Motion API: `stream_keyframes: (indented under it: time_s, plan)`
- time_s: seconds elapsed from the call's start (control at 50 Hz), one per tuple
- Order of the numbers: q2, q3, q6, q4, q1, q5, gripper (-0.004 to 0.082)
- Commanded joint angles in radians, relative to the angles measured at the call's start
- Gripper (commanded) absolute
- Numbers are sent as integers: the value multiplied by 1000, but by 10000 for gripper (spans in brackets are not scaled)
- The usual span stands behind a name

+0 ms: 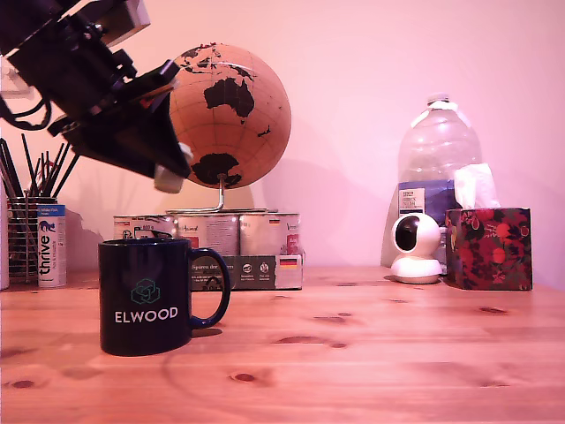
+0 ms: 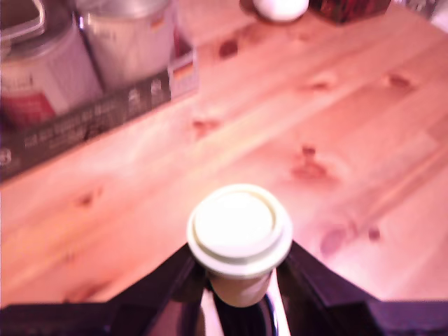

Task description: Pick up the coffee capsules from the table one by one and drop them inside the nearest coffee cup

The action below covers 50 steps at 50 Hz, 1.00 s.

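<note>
A dark glossy mug (image 1: pixel 146 297) with white "ELWOOD" lettering and a loop handle stands on the pine table (image 1: pixel 371 353), toward the exterior view's left. High above it hangs my gripper (image 1: pixel 169 177), shut on a pale grey-white capsule (image 1: pixel 169 180), which pokes out below the black fingers. In the wrist view the capsule (image 2: pixel 239 236) shows its round pale face, clamped between the two dark fingers (image 2: pixel 168 276). Part of the mug shows at the wrist view's bottom edge, below the capsule.
Behind the mug stands a pack of tins (image 1: pixel 229 247) with a cork globe (image 1: pixel 231 115) above it. A white "thrive" canister (image 1: pixel 51 246) and a pen holder (image 1: pixel 19 238) are at the exterior view's left; a small white camera (image 1: pixel 415 247), a tissue box (image 1: pixel 488 248) and a water jug (image 1: pixel 439 150) at its right.
</note>
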Motion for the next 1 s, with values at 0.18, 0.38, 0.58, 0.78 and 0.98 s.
stream_keyframes:
  time_s: [0.18,0.38,0.58,0.78,0.98]
  plan:
    - [-55,-77,4,-8,4,-3,196]
    - [-97,-120,4,-23,4,-8,196]
    - [-97,-120,15,-79,4,-39,196]
    - [-95,-120,32,-78,4,-61,196]
    - [-93,-119,34,-71,4,-91,196]
